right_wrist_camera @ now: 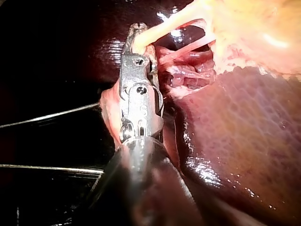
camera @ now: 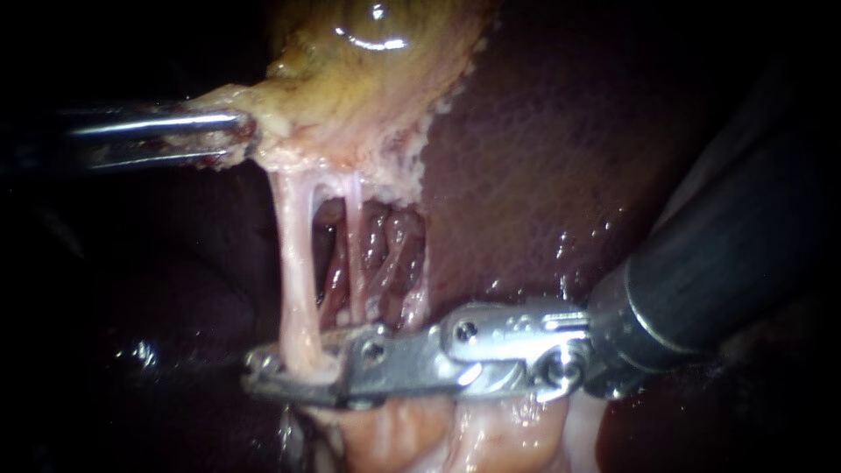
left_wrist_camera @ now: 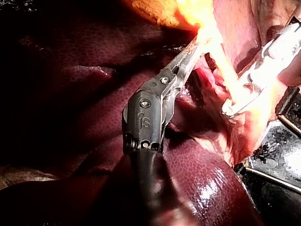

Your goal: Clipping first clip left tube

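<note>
Left tube [camera: 296, 280] is stretched taut, a pale strand running from the underside of the gallbladder [camera: 368, 79] at the far side down to the near side of the scene. Low on its length it meets the right tool [camera: 285, 368]. That tool's dark shaft comes in from the right and its metal head lies across the near part of the scene, pointing left. Its two slim jaws sit one on each side of the left tube, still open, so they are not clamped on it.

Just to the right runs a second, thinner tube [camera: 353, 254], close beside the first but outside the jaw tips; it drops to the far edge of the tool's head.

At the far left the left tool [camera: 241, 136] comes in from the left. Its jaws are closed on the ragged left edge of the gallbladder, and the yellowish tissue bunches up around them. The liver [camera: 543, 158], dark red and glossy, fills the right side behind the tubes.

In the right wrist view the left tube crosses between that tool's jaw tips and runs on ahead to the gallbladder. In the left wrist view the left tool's jaws are buried in brightly lit tissue ahead, and the right tool lies beside it, its tip at the tube.
</note>
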`<state>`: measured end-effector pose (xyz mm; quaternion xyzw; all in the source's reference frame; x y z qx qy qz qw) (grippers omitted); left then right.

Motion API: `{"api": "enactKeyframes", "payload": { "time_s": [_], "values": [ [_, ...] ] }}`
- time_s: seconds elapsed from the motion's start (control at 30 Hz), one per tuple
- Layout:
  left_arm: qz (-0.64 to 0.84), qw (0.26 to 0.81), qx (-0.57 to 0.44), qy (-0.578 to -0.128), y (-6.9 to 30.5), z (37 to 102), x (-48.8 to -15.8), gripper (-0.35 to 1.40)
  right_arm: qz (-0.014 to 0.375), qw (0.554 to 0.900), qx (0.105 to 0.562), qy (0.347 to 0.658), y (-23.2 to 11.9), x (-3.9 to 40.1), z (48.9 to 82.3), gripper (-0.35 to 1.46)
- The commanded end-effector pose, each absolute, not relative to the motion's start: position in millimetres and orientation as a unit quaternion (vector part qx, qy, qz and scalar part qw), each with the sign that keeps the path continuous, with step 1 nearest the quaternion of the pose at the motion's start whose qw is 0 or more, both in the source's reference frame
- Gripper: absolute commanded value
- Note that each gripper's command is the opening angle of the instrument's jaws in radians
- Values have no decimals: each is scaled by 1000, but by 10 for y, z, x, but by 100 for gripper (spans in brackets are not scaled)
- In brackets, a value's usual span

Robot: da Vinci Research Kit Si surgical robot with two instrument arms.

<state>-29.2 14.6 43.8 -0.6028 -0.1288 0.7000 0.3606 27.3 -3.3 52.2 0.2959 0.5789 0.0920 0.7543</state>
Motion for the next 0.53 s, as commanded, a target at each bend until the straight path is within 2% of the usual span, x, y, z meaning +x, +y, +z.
{"api": "enactKeyframes", "payload": {
  "time_s": [0.03, 0.13, 0.3, 0.53],
  "values": [
    [700, 361, -603, -129, 146, 438, -292, -35, 91, 754, 296, 579, -33, 272, 522, -35],
    [700, 361, -603, -129, 146, 438, -292, -35, 91, 753, 297, 580, -33, 271, 522, -35],
    [700, 360, -603, -129, 147, 438, -291, -35, 89, 767, 303, 558, -32, 270, 521, -35],
    [700, 360, -603, -129, 147, 439, -291, -35, 90, 768, 302, 558, -31, 269, 524, -35]
  ]
}}
